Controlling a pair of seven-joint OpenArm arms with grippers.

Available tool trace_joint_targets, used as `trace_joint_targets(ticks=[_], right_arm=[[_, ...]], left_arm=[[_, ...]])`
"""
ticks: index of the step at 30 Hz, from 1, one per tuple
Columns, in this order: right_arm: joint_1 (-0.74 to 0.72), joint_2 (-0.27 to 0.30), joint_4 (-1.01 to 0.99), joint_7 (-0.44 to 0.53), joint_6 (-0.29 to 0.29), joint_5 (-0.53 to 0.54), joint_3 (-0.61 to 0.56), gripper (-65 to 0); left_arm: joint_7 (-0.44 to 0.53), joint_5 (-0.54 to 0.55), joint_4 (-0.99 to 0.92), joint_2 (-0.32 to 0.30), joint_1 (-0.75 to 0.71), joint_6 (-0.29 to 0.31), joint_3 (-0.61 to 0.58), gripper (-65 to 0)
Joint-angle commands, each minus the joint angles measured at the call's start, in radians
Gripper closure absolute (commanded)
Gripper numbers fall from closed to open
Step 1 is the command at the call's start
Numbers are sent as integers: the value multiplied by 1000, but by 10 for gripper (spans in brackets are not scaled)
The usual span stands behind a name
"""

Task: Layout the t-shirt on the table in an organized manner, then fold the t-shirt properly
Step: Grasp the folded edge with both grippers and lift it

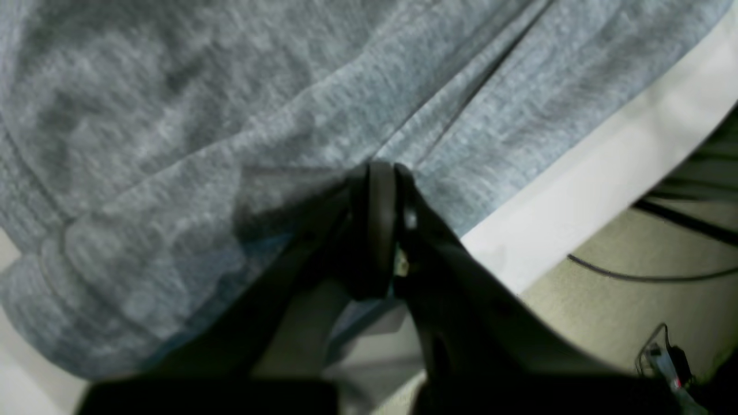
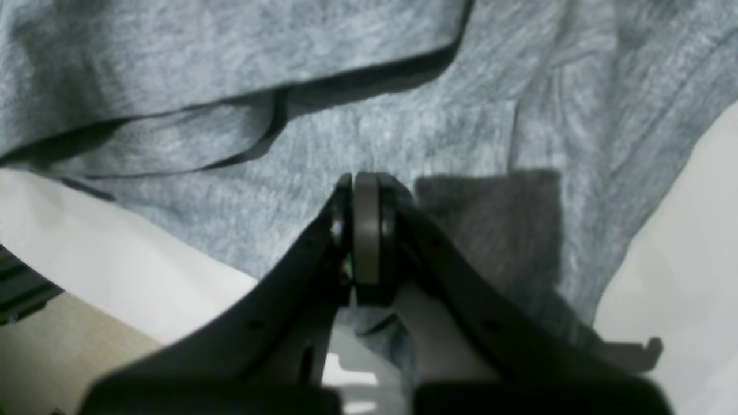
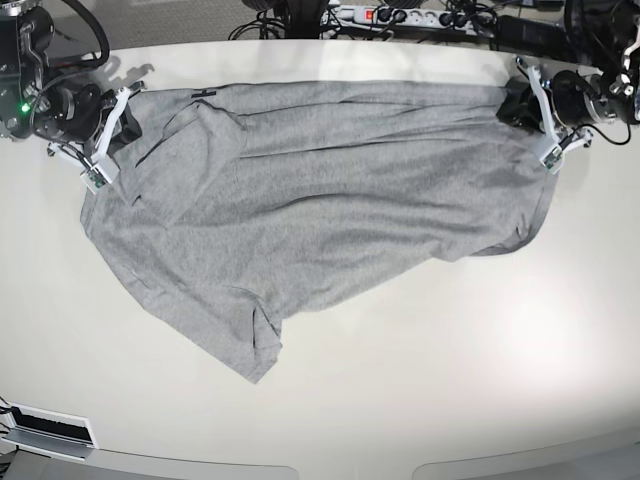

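Spanning the glossy off-white table (image 3: pixel 400 380), the t-shirt (image 3: pixel 320 190) lies grey side up — both jaws pinching its far corners; power strip (image 3: pixel 400 15) behind

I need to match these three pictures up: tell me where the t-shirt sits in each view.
Left wrist: the t-shirt fills the upper left, pinched by the shut left gripper.
Right wrist: it covers the top and middle, pinched by the shut right gripper.
Base: it spreads across the upper middle, stretched between both arms.
Shared landmark: the off-white table beneath it.
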State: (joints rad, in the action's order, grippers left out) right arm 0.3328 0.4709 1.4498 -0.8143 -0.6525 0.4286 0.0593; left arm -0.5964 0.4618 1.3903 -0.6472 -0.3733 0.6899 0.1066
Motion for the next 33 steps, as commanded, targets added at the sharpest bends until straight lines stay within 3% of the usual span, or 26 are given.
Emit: trace_joint_targets(ticks=[1, 10, 13, 18, 23, 28, 30, 33], right_arm=[[33, 14, -9, -91, 9, -62, -2, 0], [109, 14, 61, -169, 36, -61, -2, 0], [141, 14, 108, -179, 71, -58, -2, 0], [171, 14, 141, -187, 88, -63, -2, 0], [171, 14, 141, -204, 88, -61, -1, 0], [171, 14, 201, -225, 92, -63, -1, -6], [171, 14, 250, -238, 116, -63, 0, -69], [167, 14, 338, -245, 141, -62, 0, -82]], left_arm=[[-72, -60, 3, -21, -25, -2, 3, 0], [-92, -60, 55, -21, -61, -2, 3, 0], [-99, -58, 89, -21, -62, -2, 3, 0], [-196, 24, 136, -21, -62, -2, 3, 0], [-250, 26, 174, -24, -62, -2, 5, 0], [-235, 27, 235, -76, -61, -72, 8, 0], [-234, 28, 262, -101, -60, -93, 8, 0], [-235, 73, 301, -124, -58, -92, 8, 0]])
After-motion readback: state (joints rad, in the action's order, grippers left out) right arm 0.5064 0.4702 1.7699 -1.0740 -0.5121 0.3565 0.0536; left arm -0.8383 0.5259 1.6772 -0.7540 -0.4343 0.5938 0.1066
